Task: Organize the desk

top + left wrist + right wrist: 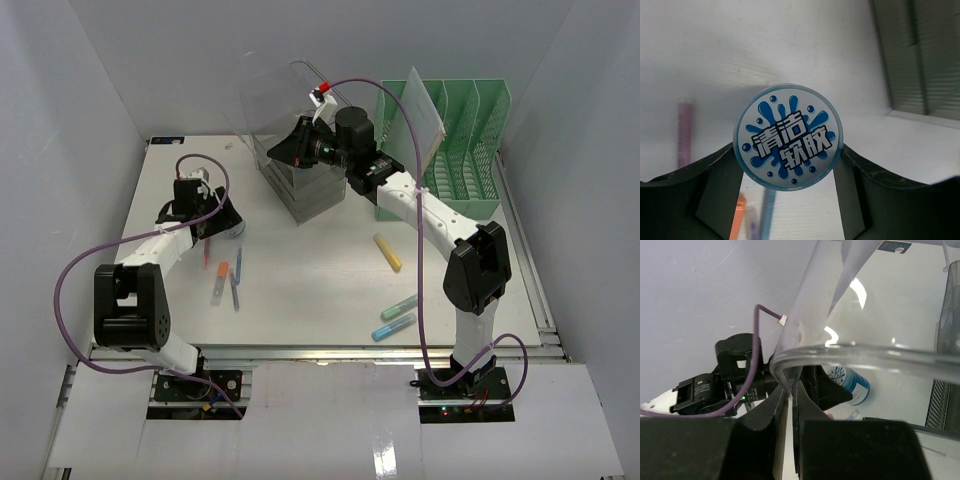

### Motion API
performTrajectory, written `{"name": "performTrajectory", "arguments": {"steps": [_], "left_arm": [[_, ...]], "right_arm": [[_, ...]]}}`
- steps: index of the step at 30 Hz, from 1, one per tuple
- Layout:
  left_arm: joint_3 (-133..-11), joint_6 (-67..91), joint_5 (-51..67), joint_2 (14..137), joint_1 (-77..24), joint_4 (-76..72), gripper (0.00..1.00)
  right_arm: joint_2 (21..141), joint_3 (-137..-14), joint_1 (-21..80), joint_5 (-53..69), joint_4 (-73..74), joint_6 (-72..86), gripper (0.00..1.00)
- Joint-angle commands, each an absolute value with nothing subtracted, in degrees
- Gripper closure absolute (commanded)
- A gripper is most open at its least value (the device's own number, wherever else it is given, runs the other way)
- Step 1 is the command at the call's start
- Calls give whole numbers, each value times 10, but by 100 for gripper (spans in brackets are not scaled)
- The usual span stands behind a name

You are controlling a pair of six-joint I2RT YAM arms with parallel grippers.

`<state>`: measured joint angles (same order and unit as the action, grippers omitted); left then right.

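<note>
left gripper (788,156) is clamped on the round gel tub (788,136), jaws hugging its sides, at the left of the desk (320,275). right gripper (790,392) holds up the clear lid of the grey drawers (312,190). their open top looks like a mouth offered for that tub. pens (224,283) and markers (388,252) lie loose on the desk between the arms.

Three highlighters: a yellow highlighter (388,252), a green highlighter (399,307), a blue highlighter (393,327). At least four pens (219,285). One round cleaning-gel tub (788,137), one grey drawer unit (300,195), one green file rack (480,130).
</note>
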<state>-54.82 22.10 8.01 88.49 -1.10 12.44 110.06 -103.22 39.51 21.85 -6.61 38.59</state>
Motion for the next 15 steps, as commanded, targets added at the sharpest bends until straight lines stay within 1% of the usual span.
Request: {"name": "performTrajectory", "arguments": {"steps": [1, 7, 10, 15], "left_arm": [[-553, 303, 156, 825, -5, 30, 67], [-550, 396, 210, 831, -1, -55, 69], [-547, 434, 227, 840, 18, -101, 69], [-554, 502, 268, 890, 25, -191, 70]], "right_arm": [[1064, -1035, 397, 238, -105, 390, 92], [1062, -1037, 397, 241, -105, 391, 92], [1062, -1040, 397, 241, -105, 393, 92], [1061, -1043, 397, 244, -105, 395, 92]]}}
